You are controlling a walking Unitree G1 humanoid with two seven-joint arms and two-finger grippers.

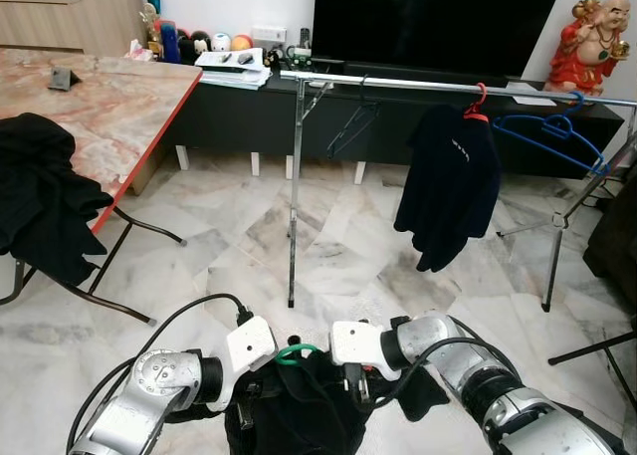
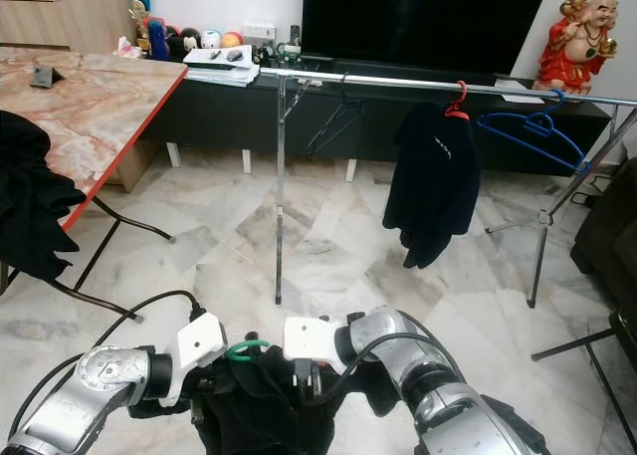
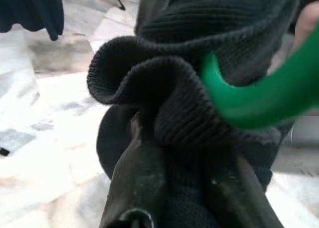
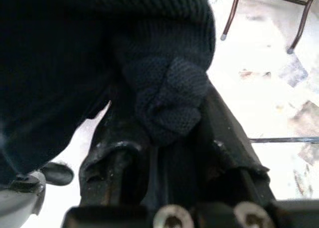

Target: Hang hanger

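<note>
A black knit garment [image 1: 304,405] on a green hanger [image 1: 296,353] hangs low in front of me, between both arms. My left gripper [image 1: 257,380] is shut on a bunched fold of the knit [image 3: 164,113], right beside the green hook [image 3: 259,98]. My right gripper [image 1: 356,380] is shut on another fold of the same garment [image 4: 169,98]. Ahead stands a silver clothes rail [image 1: 398,82]. On it hang an empty black hanger [image 1: 353,121], a black garment on a red hanger [image 1: 448,176] and a blue hanger [image 1: 552,136].
A marble table with a red edge [image 1: 149,141] stands at the left, with black clothing [image 1: 40,196] draped over it. The rail's legs [image 1: 294,226] rest on the marble floor. A low dark TV cabinet [image 1: 229,112] runs behind the rail. Dark furniture [image 1: 615,236] sits at the right.
</note>
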